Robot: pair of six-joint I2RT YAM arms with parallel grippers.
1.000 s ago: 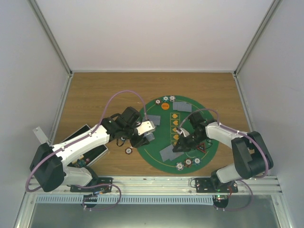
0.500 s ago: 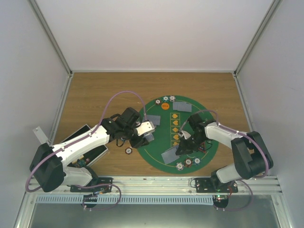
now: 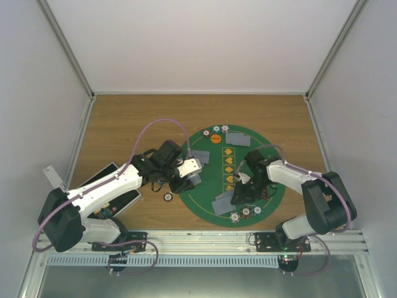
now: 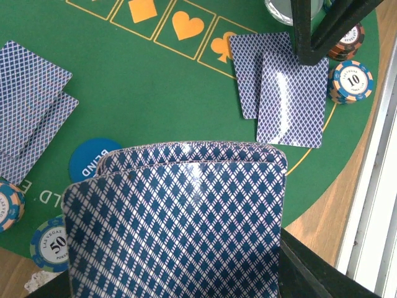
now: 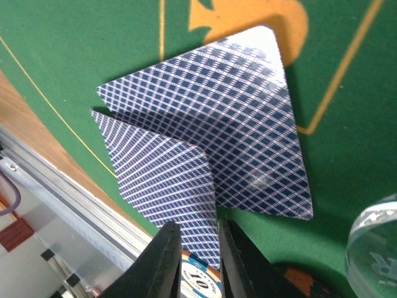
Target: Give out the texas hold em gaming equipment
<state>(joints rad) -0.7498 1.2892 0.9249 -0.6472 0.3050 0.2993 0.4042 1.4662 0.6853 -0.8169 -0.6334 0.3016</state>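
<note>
Two cards (image 5: 217,143) under the parted right tool (image 5: 198,242); left wrist alone shows left tool (image 3: 188,174) clamping deck (image 4: 180,217)

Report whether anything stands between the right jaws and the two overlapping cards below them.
Nothing visible does. The right gripper hangs straight over the near corner of the cards, jaws slightly apart, with only air between. A chip lies by that corner, at the cards' edge and not on top of them.

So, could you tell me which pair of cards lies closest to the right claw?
The near pair, at the near edge of the mat: the right claw is at its corner. The far pair and left pair lie well away.
</note>
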